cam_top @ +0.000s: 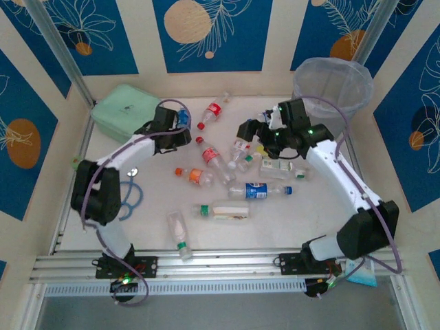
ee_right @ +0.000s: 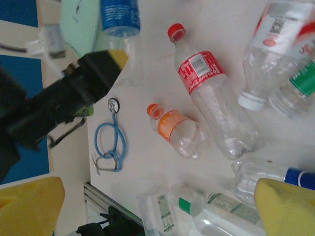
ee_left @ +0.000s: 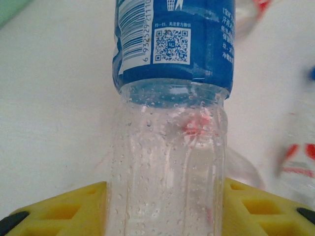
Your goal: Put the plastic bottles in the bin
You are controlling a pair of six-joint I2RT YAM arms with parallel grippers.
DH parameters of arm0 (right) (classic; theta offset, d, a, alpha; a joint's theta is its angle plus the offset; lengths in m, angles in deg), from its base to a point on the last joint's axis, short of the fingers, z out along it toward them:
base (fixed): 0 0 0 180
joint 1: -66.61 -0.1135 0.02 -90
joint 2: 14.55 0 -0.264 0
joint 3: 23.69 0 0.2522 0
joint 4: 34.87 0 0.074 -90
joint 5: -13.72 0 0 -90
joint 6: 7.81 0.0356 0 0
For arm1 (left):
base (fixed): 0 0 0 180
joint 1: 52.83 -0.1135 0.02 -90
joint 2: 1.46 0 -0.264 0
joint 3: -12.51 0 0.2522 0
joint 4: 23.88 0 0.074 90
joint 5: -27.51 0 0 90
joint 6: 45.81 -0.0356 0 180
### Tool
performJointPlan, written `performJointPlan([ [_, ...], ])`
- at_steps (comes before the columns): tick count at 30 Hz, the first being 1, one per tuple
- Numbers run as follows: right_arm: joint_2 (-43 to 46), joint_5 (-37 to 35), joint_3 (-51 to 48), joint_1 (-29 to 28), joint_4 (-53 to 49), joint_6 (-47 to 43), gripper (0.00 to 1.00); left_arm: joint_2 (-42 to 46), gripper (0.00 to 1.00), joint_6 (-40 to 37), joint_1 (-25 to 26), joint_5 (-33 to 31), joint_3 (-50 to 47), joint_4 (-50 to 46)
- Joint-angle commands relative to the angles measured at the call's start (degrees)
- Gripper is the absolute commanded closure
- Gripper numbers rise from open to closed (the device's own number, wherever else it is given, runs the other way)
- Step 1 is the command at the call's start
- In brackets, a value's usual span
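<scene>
Left gripper (ee_left: 165, 206) clamps a blue-labelled bottle (ee_left: 172, 44) held above the table (cam_top: 275, 227); right gripper (ee_right: 157, 204) hangs wide open over the scattered plastic bottles (cam_top: 258, 190). The bin (cam_top: 344, 96) at far right looks empty, so every bottle is left to move

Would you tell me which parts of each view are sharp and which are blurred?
Left wrist: blue-label bottle sharp, barcode legible; red-label bottle at the right edge blurred. Right wrist: orange bottle crisp, near yellow fingers soft. Top external: even light, faint shadows, mild grain.
</scene>
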Motion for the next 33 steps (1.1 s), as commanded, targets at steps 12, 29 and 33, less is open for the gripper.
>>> performJointPlan([
  [12, -1.90, 12.76, 7.23, 4.44, -2.10, -11.24, 0.07, 22.62, 0.64, -0.54, 15.83, 14.79, -11.42, 4.82],
  [29, -8.78, 15.90, 13.44, 7.39, -9.19, -17.91, 0.01, 20.01, 0.73, -3.65, 22.96, 17.28, -8.06, 7.25],
  [33, -9.09, 16.56, 12.86, 8.83, -8.37, -16.99, 0.02, 18.13, 0.75, -3.83, 23.28, 17.41, -5.61, 6.69],
])
